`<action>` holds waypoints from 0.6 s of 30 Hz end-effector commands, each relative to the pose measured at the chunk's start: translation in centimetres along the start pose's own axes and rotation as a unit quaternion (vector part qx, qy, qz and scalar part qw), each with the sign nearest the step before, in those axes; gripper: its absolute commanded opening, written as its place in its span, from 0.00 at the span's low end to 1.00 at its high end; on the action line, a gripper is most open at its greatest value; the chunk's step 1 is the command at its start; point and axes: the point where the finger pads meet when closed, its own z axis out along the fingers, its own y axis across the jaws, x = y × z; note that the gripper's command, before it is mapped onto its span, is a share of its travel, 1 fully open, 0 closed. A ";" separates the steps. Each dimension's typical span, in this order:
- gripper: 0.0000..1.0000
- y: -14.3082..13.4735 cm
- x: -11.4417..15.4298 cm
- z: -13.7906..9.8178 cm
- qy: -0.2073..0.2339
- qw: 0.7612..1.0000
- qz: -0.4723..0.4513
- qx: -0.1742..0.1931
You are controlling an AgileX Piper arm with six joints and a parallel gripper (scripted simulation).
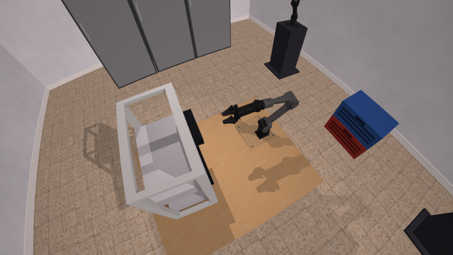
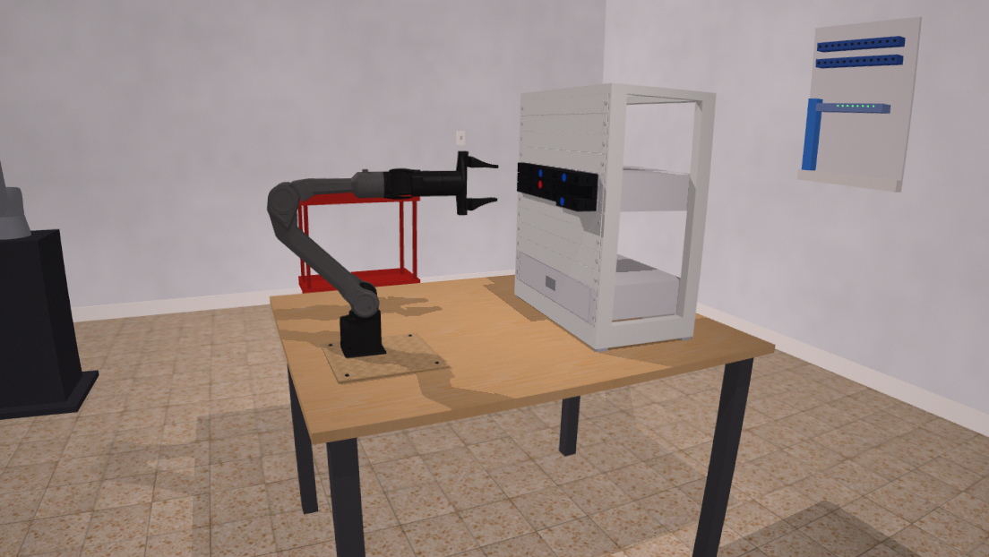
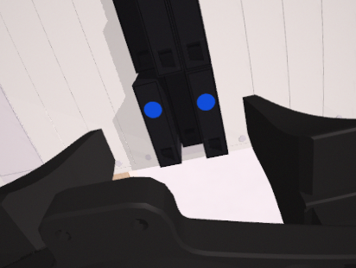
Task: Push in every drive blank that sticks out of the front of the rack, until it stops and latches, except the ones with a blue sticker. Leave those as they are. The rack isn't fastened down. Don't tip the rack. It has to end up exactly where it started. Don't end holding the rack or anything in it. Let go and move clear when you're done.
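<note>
The light grey rack (image 1: 183,126) (image 2: 612,277) (image 3: 268,52) stands upright on the table. A row of black drive blanks crosses its front. In the wrist view, a lower blue-stickered blank (image 2: 575,204) (image 3: 149,97) and an upper blue-stickered blank (image 3: 205,88) stand out on either side of a deeper, dark middle blank (image 3: 177,101). More blanks (image 3: 166,26) lie beyond them; their depths are hard to tell. Farther along are another blue sticker (image 2: 540,173) and a red sticker (image 2: 540,184). My gripper (image 1: 223,117) (image 2: 496,183) (image 3: 174,130) is open and empty, in front of the blanks, apart from the rack.
The wooden table (image 1: 253,202) (image 2: 484,359) carries the rack and the arm's base plate (image 2: 408,366). A red shelf stand (image 2: 359,275) is behind the table. A blue and red cabinet (image 1: 370,117) and a black pedestal (image 1: 287,50) stand on the floor away from the table.
</note>
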 end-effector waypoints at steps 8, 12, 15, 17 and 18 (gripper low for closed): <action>1.00 -0.1 0.0 -0.1 -0.001 1.000 0.000 0.001; 1.00 -0.1 0.0 -0.1 -0.001 1.000 0.000 0.001; 1.00 -0.1 0.0 -0.1 -0.001 1.000 0.000 0.001; 1.00 -0.1 0.0 -0.1 -0.001 1.000 0.000 0.001; 0.00 -0.1 0.0 -0.1 -0.001 1.000 0.000 0.001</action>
